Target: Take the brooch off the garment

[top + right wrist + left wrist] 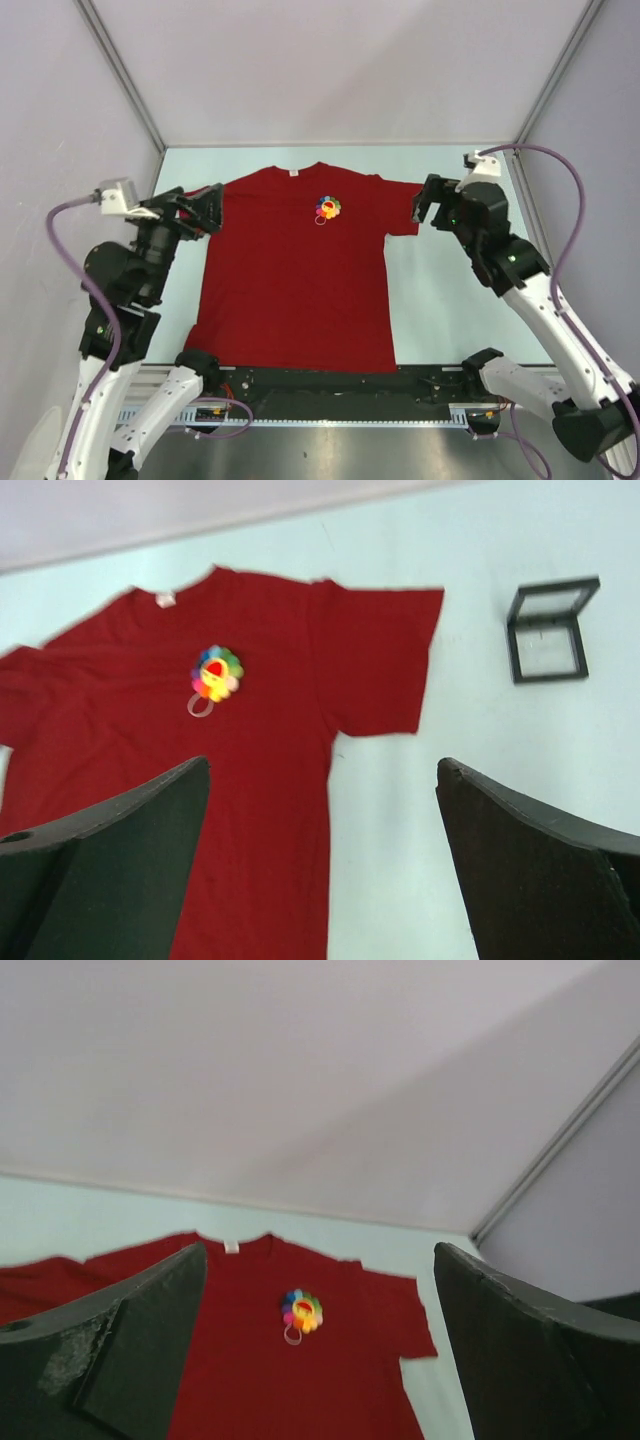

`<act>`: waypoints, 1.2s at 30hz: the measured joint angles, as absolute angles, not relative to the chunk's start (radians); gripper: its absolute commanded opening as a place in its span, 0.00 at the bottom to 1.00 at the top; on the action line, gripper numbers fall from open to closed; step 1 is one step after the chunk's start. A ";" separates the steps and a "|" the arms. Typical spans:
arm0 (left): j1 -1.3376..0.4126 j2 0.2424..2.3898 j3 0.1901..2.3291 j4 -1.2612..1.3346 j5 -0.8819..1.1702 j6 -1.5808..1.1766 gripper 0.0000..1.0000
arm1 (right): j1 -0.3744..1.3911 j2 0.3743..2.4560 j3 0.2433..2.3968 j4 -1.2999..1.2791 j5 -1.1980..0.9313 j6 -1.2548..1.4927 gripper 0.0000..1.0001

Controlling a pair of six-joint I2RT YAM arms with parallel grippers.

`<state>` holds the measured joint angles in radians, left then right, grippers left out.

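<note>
The dark-red garment [290, 290] lies flat on the pale table, neck at the far side. The multicoloured bead brooch [327, 208] with its small ring sits on the chest, just right of centre. It also shows in the left wrist view [302, 1311] and in the right wrist view [216, 673]. My left gripper [205, 210] is open and empty, raised over the garment's left sleeve. My right gripper [428, 205] is open and empty, raised by the right sleeve. Both are well apart from the brooch.
A small white neck label [294, 172] marks the collar. A small black-framed open box [548, 630] lies on the table right of the right sleeve. Grey walls and metal posts close in the back and sides.
</note>
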<state>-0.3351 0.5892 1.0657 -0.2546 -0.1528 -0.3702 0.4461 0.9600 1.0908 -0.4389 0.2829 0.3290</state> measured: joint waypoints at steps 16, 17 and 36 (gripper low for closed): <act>-0.334 0.972 1.055 -0.233 0.070 -0.447 0.99 | 0.606 1.497 1.278 -0.312 0.543 0.495 1.00; -0.334 1.016 1.055 -0.220 0.084 -0.456 0.98 | 0.610 1.540 1.300 -0.295 0.546 0.500 1.00; -0.312 1.567 1.111 0.217 0.108 -0.606 0.59 | 0.537 2.140 1.589 0.089 0.184 0.555 0.87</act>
<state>-0.3122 1.5673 1.1114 0.2173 0.1078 -0.6060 0.5365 2.1399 1.5887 0.0895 0.1837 0.5552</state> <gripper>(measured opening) 0.714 0.951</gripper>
